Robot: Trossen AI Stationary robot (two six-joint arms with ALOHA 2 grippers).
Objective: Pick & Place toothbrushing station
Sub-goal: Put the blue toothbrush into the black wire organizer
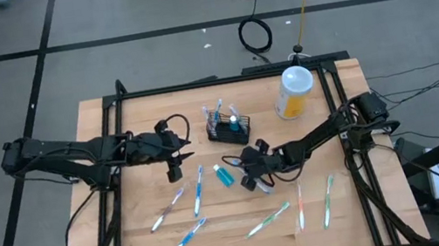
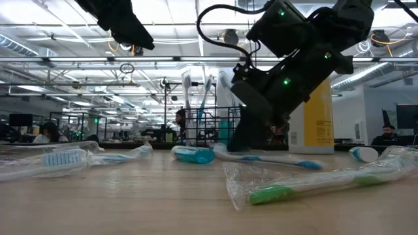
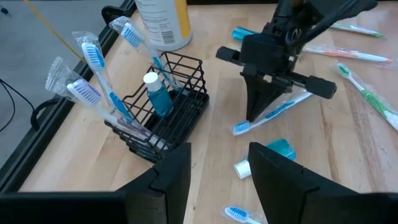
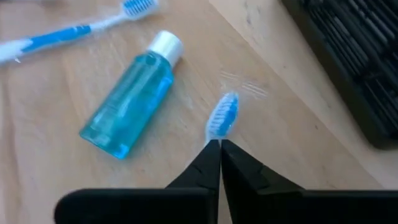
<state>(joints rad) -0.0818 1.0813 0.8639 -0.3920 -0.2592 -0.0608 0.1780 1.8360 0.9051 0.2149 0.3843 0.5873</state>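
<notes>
Toothbrushing station, a small black wire-frame caddy (image 1: 225, 129) with compartments, stood upright on the light wooden table (image 1: 113, 122) toward its far middle, just to the left of the tall yellow bottle with a white lid (image 1: 295, 91). In it stood several wrapped blue-and-white toothbrushes (image 3: 99, 74), leaning outward, and a small blue bottle with a white cap (image 3: 157, 94) upright in one compartment.

The right gripper (image 1: 255, 170) reached in from the table's right side and was down at the tabletop near the middle, just in front of the caddy. Its dark fingers (image 4: 208, 163) were pinched nearly together on a blue-and-white toothbrush in a clear wrapper (image 3: 273, 113), the bristle head showing just beyond the tips. Beside that head lay a small teal bottle with a white cap (image 4: 129, 104) on its side, apart from the brush.

The left gripper (image 1: 177, 161) hung above the table to the caddy's left, touching nothing; its fingers (image 3: 171, 171) stood partly open and empty.

More wrapped toothbrushes lay flat across the near half of the table: blue ones (image 1: 186, 237) toward the left, a green one (image 1: 328, 198) and an orange one (image 1: 300, 206) toward the right, all well apart from the caddy.
</notes>
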